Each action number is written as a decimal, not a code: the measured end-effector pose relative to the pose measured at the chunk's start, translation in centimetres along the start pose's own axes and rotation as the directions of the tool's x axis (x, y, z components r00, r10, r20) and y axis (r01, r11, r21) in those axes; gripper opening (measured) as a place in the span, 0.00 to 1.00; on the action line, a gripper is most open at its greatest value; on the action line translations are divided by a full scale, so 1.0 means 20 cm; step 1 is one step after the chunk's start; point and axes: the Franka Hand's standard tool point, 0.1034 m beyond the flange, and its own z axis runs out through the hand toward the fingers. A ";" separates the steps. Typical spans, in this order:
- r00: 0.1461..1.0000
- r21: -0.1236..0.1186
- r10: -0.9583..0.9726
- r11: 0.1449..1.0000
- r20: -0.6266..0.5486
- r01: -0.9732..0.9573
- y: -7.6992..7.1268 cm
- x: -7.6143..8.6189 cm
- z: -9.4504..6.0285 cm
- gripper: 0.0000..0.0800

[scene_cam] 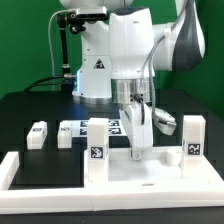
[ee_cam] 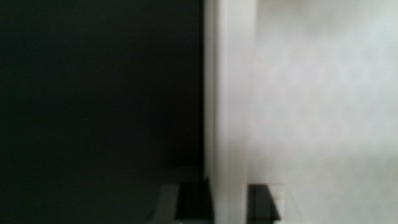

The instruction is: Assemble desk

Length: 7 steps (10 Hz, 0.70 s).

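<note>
The white desk panel (scene_cam: 140, 170) lies flat at the front of the black table. Two white leg posts stand upright on it, one at the exterior view's left (scene_cam: 96, 145) and one at its right (scene_cam: 192, 140). Two more leg posts (scene_cam: 38, 135) (scene_cam: 68, 133) lie loose on the table behind. My gripper (scene_cam: 137, 152) points straight down at the panel's far edge between the standing posts. In the wrist view the panel (ee_cam: 311, 100) fills one side and its rim runs between my fingers (ee_cam: 183, 200). The gripper (ee_cam: 228, 186) stands narrow, shut on that rim.
The marker board (scene_cam: 112, 126) lies behind the gripper near the robot base. A long white L-shaped border bar (scene_cam: 20, 172) runs along the front and the exterior view's left of the panel. The black table (ee_cam: 89, 100) shows beside the panel.
</note>
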 end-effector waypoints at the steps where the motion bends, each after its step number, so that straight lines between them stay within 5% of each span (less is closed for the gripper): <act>1: 1.000 0.000 0.000 1.000 0.000 0.000 0.00 0.00 0.00 0.06; 7: 0.911 -0.013 -0.412 0.911 0.021 0.412 0.13 0.17 -0.02 0.07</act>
